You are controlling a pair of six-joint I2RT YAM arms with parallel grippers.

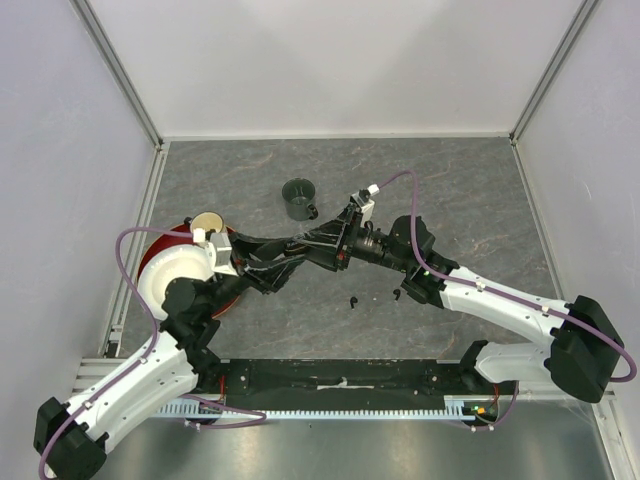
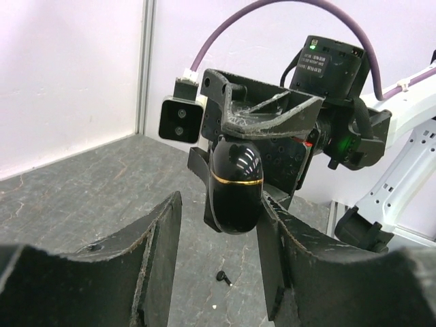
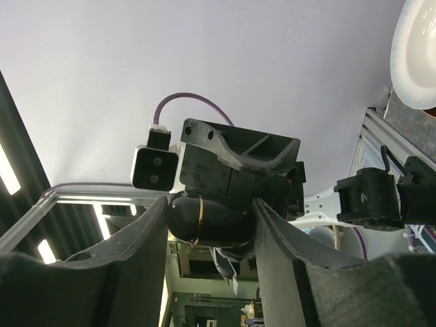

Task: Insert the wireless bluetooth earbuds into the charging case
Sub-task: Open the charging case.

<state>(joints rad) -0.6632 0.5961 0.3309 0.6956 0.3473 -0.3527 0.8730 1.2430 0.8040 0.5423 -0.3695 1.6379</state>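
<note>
Nearest the arm bases, two black earbuds lie loose on the grey counter, just below and to the right of the two meeting grippers and apart from everything else; the left wrist view shows one resting on the surface under the case. Above them, at mid-counter, the charging case, glossy black with a gold seam and its lid closed, hangs off the surface. The right gripper clamps it, both fingers pressed against its sides. The left gripper faces it with jaws parted around the case, a clear gap showing on one side, and holds nothing. To the left, close to the left wall, a red plate carries a white bowl; what the bowl holds cannot be told. Just beyond the grippers stands the dark green mug, upright, handle toward the right arm, its inside too dark to read. Bare counter runs from the mug to the far wall and out to the right wall.
</note>
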